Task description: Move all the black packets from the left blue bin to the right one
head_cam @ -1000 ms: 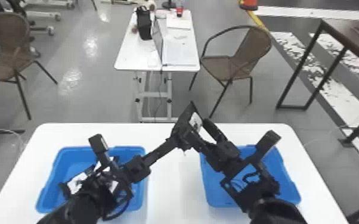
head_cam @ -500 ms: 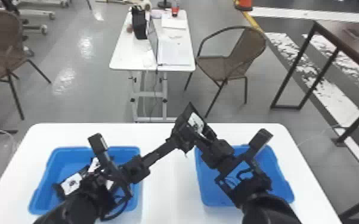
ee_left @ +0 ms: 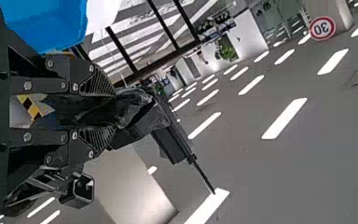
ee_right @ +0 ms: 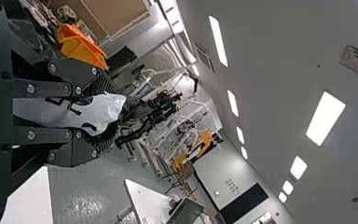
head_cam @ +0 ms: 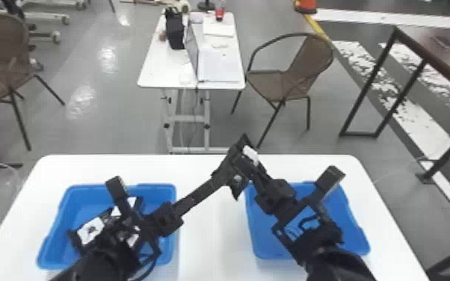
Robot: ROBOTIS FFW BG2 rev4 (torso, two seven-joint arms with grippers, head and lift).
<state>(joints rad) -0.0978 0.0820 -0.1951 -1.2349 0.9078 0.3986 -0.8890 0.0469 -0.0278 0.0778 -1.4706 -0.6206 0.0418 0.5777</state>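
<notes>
Grasping one black packet (head_cam: 249, 152) with left gripper (head_cam: 232, 167) and right gripper (head_cam: 254, 170) — up between left blue bin (head_cam: 82, 200) and right bin (head_cam: 351, 231) — with more packets (head_cam: 90, 229) in left one.

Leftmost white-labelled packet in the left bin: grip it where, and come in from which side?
I'd pinch the black packet by its far-left edge, coming down from above. Its label faces up, and bare floor of the left blue bin shows beyond that edge, leaving likely finger room. Other packets crowd its right side.
</notes>
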